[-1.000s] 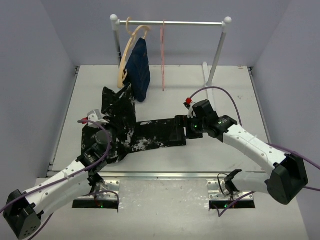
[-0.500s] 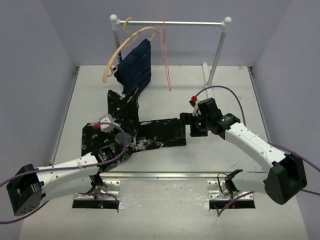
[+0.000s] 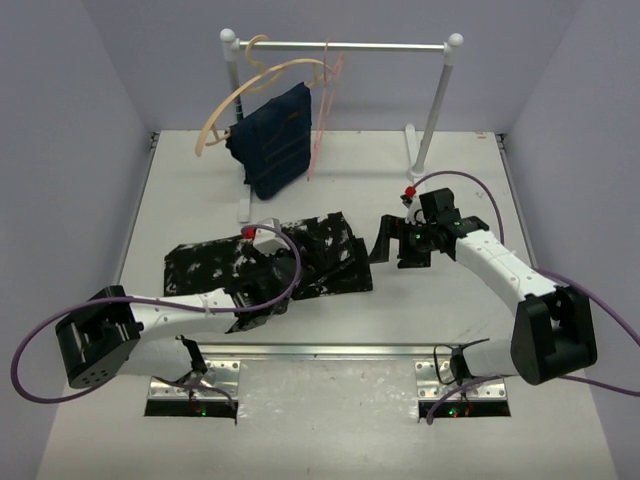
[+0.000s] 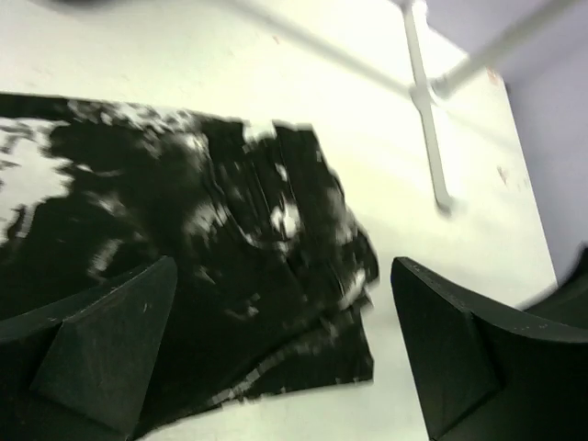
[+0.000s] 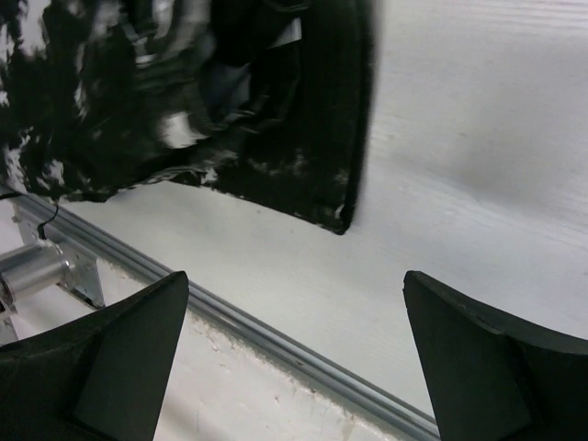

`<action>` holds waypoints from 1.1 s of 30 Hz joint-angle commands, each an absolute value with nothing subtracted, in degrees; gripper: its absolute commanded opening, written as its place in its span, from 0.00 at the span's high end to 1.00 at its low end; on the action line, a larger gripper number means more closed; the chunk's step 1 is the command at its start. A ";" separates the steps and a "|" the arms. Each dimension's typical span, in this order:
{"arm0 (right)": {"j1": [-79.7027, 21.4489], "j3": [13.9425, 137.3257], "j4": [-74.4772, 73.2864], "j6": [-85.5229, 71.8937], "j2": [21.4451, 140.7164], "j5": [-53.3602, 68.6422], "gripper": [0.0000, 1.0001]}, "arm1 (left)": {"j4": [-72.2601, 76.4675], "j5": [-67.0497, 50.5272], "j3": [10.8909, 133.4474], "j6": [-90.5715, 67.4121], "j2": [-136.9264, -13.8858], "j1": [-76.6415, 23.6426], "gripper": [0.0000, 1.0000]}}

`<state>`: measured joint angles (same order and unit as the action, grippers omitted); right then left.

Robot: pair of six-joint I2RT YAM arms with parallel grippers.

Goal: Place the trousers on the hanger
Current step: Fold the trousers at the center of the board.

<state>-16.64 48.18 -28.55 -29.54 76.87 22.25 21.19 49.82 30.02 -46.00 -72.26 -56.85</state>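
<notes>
Site: robot lab cell | evidence: plain lavender walls [image 3: 60, 120] boxing white table [image 3: 200, 200]; aluminium mounting rail [image 3: 330, 350] lower centre; small garment rack [image 3: 380, 46] top

A navy garment [image 3: 272, 140] hangs on a wooden hanger [image 3: 235, 100] from the rack [image 3: 390, 46].

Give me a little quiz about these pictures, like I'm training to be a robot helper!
1. True or false: the trousers hang on the pink hanger.
2. What hangs on the rail beside the pink hanger? A) a blue garment B) a towel C) nothing
3. Fill in: both arms' jaws are ____.
Key: 1 false, they lie on the table; 2 A; 3 open.
</notes>
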 commanded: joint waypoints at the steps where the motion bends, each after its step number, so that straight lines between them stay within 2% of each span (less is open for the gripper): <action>1: -11.67 48.00 -26.57 -26.70 78.95 25.80 0.01 | 13.91 39.28 33.74 -45.13 -66.42 -57.49 0.00; 3: -11.01 48.24 -24.90 -26.51 80.26 26.60 0.01 | 4.68 42.71 35.02 -49.99 -62.29 -56.28 0.00; 6: -11.35 48.96 -21.65 -26.64 85.20 32.81 0.01 | -11.28 43.88 36.30 -55.73 -52.70 -48.22 0.00; 8: -13.07 51.04 -18.84 -27.59 89.33 36.19 0.01 | -17.16 41.94 35.87 -56.61 -47.16 -40.25 0.00; 11: -16.50 55.79 -17.84 -28.74 94.51 35.09 0.01 | -18.86 35.30 35.67 -52.92 -43.51 -34.59 0.00; 13: -17.49 57.92 -17.75 -30.44 96.38 34.28 0.01 | -21.86 34.87 36.56 -52.67 -42.58 -33.23 0.00; 16: -17.84 58.45 -14.77 -33.79 97.03 34.94 0.01 | -25.72 35.07 37.94 -51.51 -44.87 -31.40 0.00; 19: -17.76 58.07 -11.72 -37.67 95.28 33.61 0.01 | -26.58 24.70 38.82 -48.93 -52.50 -22.68 0.00; 22: -18.24 62.46 -15.14 -40.70 98.82 30.73 0.01 | -24.60 16.82 37.36 -48.30 -58.04 -11.50 0.00; 25: -19.51 69.42 -23.01 -40.55 105.05 26.49 0.01 | -25.75 15.82 37.08 -49.44 -58.67 -6.98 0.00; 29: -23.14 67.35 -21.11 -41.45 106.72 24.66 0.17 | -27.65 18.92 37.58 -48.20 -56.40 -4.06 0.00; 31: -24.12 67.44 -20.39 -41.74 108.45 25.25 0.29 | -28.69 19.85 37.80 -47.05 -56.01 -2.66 0.00; 32: -24.45 67.73 -20.40 -41.63 109.26 25.52 0.32 | -29.03 19.78 37.86 -46.48 -56.18 -2.04 0.00; 33: -24.63 68.16 -20.48 -41.37 110.11 25.81 0.40 | -29.27 19.76 37.67 -45.66 -56.39 -1.38 0.00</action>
